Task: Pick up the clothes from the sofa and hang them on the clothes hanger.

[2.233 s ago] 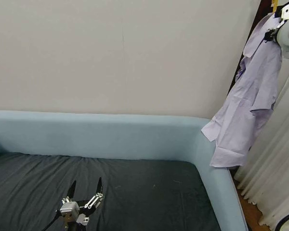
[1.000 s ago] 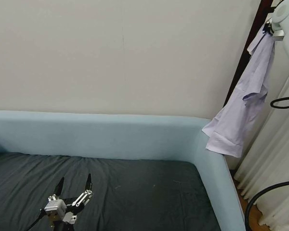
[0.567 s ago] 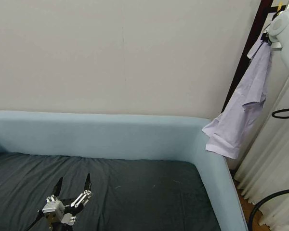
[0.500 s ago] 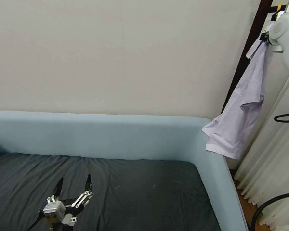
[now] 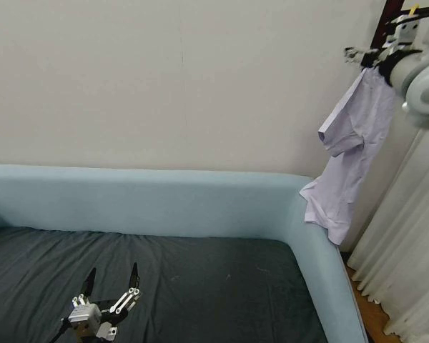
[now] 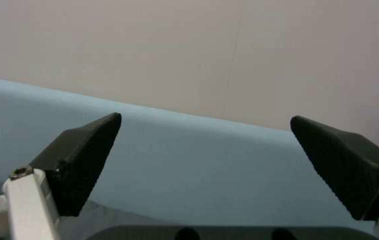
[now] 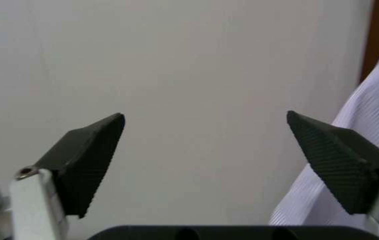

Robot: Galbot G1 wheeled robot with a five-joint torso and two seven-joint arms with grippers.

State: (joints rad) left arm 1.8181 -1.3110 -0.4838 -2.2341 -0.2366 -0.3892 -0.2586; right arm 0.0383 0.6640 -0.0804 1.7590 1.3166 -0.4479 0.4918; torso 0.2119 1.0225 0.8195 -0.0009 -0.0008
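While the left gripper [image 5: 113, 287] hovers low over the sofa's dark seat cushion [image 5: 222, 282], its two black fingers are spread wide with nothing between them. From the left wrist camera, the left gripper [image 6: 204, 120] faces the pale blue sofa [image 6: 196, 165] backrest and the blank wall above it.

High at the right, the right gripper [image 5: 372, 41] is raised beside the top of a lilac shirt [image 5: 354, 143]. From the right wrist camera, the right gripper [image 7: 206, 117] is spread apart and holds nothing. Bare wall [image 7: 196, 65] shows between the fingers, and the shirt [image 7: 376, 150] lies just beside one of them.

The shirt is off the cushion and hangs by its top next to a dark post [image 5: 386, 11]. Its lower edge reaches the sofa's [image 5: 164, 204] right back corner, though contact there cannot be told. White curtain [image 5: 407, 271] hangs to its right.
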